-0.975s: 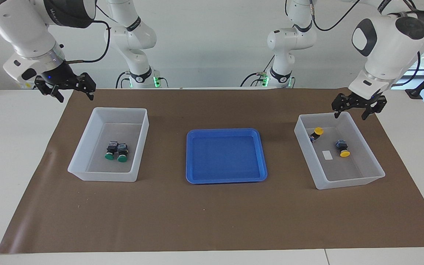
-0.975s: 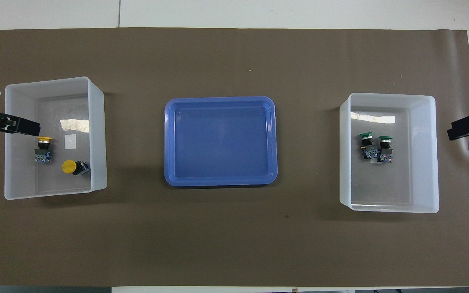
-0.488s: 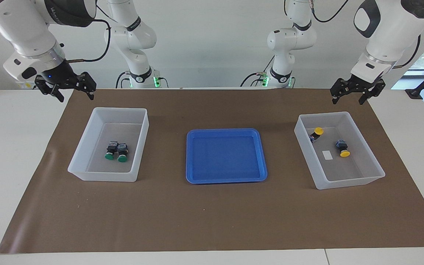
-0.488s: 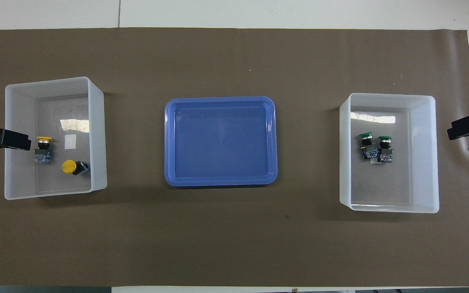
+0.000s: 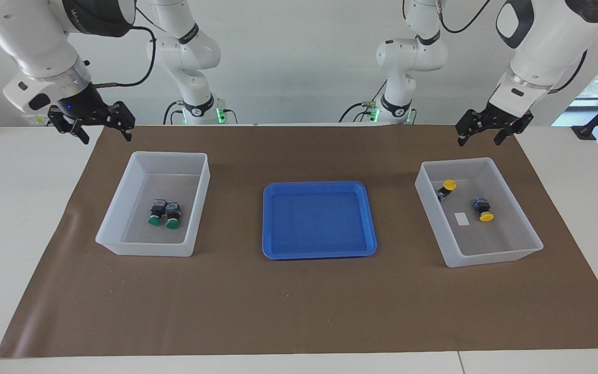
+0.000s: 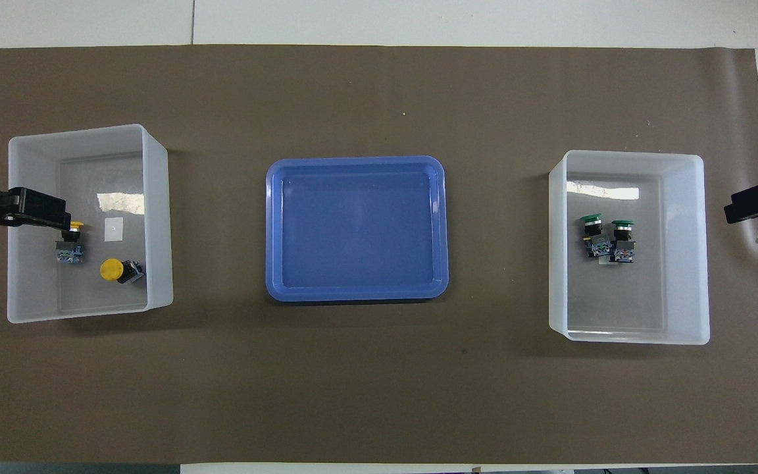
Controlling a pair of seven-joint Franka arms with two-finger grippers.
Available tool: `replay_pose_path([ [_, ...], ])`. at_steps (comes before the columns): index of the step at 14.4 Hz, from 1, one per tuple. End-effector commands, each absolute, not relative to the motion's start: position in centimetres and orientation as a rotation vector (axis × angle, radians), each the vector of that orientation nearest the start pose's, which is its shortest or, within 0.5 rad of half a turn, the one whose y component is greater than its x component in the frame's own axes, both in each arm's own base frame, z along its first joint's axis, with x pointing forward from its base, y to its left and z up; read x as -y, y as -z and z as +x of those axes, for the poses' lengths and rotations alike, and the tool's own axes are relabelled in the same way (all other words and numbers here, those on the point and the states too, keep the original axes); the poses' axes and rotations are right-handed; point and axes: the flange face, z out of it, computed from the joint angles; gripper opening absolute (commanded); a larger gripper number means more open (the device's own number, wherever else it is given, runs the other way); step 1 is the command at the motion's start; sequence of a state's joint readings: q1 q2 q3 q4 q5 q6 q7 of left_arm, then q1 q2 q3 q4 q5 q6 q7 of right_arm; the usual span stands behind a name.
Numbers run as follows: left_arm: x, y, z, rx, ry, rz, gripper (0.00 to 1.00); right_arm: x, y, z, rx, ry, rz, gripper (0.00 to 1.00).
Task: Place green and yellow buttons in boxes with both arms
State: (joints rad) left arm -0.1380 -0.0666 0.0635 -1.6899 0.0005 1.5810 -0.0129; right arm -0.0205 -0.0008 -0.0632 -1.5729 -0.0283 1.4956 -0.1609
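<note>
Currently on the table, itemised by gripper.

Left gripper [image 5: 488, 130]: raised in the air, fingers spread apart and holding nothing. Below it sits one translucent white box [image 5: 532, 240], at the left arm's end of the table. Contents: two yellow buttons, one [image 5: 447, 188] lying under the gripper's side of the box, the other [image 5: 483, 209] a little apart from it, with a small white label [image 5: 462, 218] on the floor between and near them. In the overhead view the gripper's black finger [image 6: 33, 205] overlaps the first yellow button's cap [image 6: 75, 226]; the facing view shows gripper and button well apart in height.

Right gripper [image 5: 94, 120]: raised, fingers spread apart and holding nothing, over the edge of the brown mat [image 5: 299, 306] near the second translucent white box [image 5: 117, 234], at the right arm's end of the table. Contents: two green buttons [image 5: 165, 214], side by side and touching, caps pointing away from the robots.

Blue tray [image 5: 367, 218]: shallow, rectangular, lying between the two boxes, well apart from both grippers.
</note>
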Motion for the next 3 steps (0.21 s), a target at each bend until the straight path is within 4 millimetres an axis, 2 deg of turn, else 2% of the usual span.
replay_pose_path([
  [1, 4.33, -60.79, 53.26, -0.094, -0.096, -3.155, 1.0, 4.87, -62.0, 54.29, 0.091, -0.093, -3.155, 1.0],
  [3, 4.32, -60.95, 53.18, -0.095, -0.091, -3.155, 1.0, 4.78, -62.06, 54.28, 0.098, -0.093, -3.154, 1.0],
])
